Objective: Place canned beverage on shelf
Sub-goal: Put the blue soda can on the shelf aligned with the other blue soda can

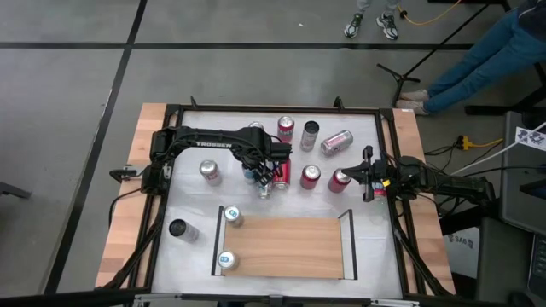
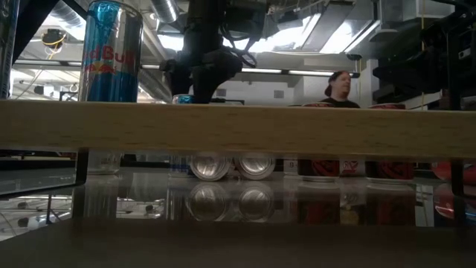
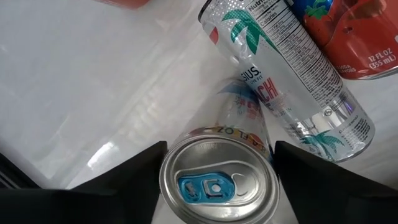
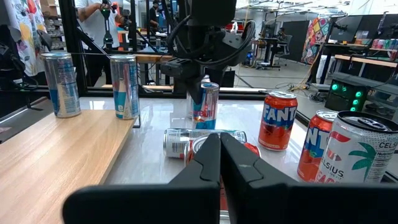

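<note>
My left gripper (image 1: 264, 176) points straight down at the table's middle, over a slim silver can with a blue tab (image 3: 217, 183). The can stands upright on its base on the white tabletop (image 1: 192, 200). In the right wrist view the same can (image 4: 206, 104) shows under the gripper's dark fingers. The shelf (image 1: 290, 247), a light-wood panel with black rails, lies toward the near edge. Two upright cans (image 1: 231, 215) (image 1: 226, 260) stand at its left end. My right gripper (image 4: 219, 155) rests shut and level at the table's right side (image 1: 368, 183). My left gripper has the can's upper wall just under the rim (image 3: 166, 177) between its two fingers (image 3: 134, 177), one on each side. The fingers come from above and point down along the upright can. The can's base stays on the table.
A silver Celsius can (image 3: 292, 74) lies on its side right beside the held can, and a red can (image 3: 354, 31) lies beyond it. More cans stand around (image 1: 211, 170) (image 1: 309, 176) (image 1: 339, 179) (image 1: 285, 128). A person (image 2: 338, 88) stands beyond the table. The shelf's middle and right part is bare wood.
</note>
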You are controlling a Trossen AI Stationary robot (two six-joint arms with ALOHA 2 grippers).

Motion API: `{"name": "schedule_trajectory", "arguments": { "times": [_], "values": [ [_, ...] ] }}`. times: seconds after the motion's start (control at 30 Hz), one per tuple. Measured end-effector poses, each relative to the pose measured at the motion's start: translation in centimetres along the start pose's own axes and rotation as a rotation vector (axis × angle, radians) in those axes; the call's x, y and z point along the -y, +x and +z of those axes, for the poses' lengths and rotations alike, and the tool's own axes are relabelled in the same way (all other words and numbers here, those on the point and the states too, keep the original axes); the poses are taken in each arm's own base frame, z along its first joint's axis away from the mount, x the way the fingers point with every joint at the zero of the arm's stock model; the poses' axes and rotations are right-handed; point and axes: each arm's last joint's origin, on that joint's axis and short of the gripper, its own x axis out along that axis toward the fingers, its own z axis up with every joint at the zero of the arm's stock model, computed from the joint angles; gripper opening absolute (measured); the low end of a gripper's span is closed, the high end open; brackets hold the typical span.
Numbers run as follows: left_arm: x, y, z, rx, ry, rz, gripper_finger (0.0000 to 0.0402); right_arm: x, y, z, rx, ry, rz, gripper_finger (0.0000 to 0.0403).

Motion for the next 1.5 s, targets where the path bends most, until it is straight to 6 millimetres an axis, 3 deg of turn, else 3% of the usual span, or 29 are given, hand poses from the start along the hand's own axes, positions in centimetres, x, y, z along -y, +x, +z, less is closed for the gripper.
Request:
{"name": "schedule_trajectory", "arguments": {
  "times": [0.23,0.53,0.9,1.17,1.5],
  "values": [
    [0.0,0.0,0.0,0.000,0.019,0.001,0.0216,0.0,0.0,0.0,0.000,0.000,0.000,0.0001],
    [0.0,-0.1,-0.1,-0.012,0.111,-0.013,0.0216,0.0,0.0,0.0,0.000,0.000,0.000,0.0001],
    [0.3,-4.6,-0.4,0.051,0.201,-0.058,0.0215,0.0,0.0,0.0,0.000,0.000,0.000,0.0001],
    [2.3,-9.0,-2.9,0.146,0.318,-0.142,0.0216,0.0,0.0,0.0,0.000,0.000,0.000,0.0001],
    [6.1,-12.8,-8.9,0.222,0.460,-0.269,0.0215,0.0,0.0,0.0,0.000,0.000,-0.001,0.0001]
  ]
}}
